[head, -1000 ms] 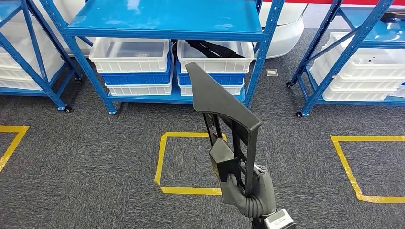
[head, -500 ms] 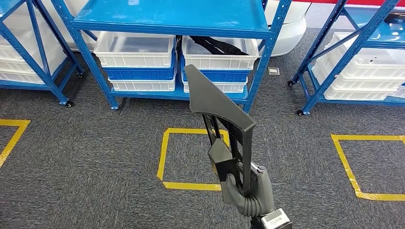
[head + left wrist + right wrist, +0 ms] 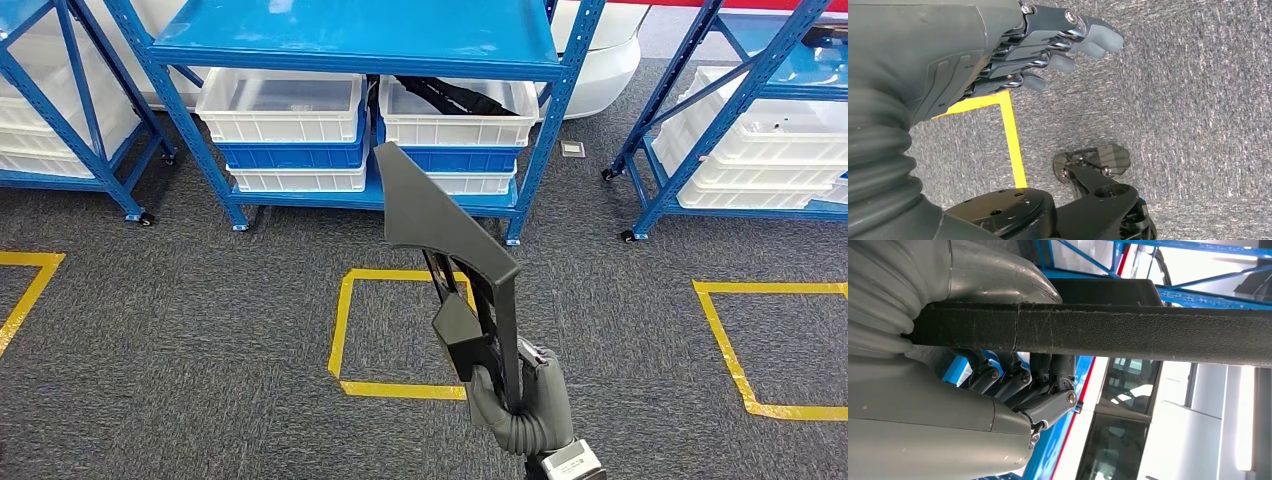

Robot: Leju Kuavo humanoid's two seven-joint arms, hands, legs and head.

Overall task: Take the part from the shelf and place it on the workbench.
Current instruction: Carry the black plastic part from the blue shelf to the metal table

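Note:
My right hand (image 3: 520, 395) grips the lower end of a dark grey plastic part (image 3: 435, 215) and holds it upright in front of me, over the carpet. The part has a broad triangular panel at its upper end and a ribbed stem below. In the right wrist view the part's long edge (image 3: 1128, 332) crosses the picture and my fingers (image 3: 1048, 407) wrap around it. My left hand (image 3: 1048, 45) hangs over the carpet with its fingers loosely extended and nothing in them.
A blue shelf rack (image 3: 350, 45) with white and blue bins (image 3: 285, 110) stands ahead, with similar racks (image 3: 760, 90) on both sides. Yellow tape squares (image 3: 345, 335) mark the grey carpet. A white rounded body (image 3: 600, 55) stands behind the middle rack.
The held part has leaned a little to the left and nearer to me. The shelf scene shifted slightly between the earliest frame and now, so the camera moved a bit.

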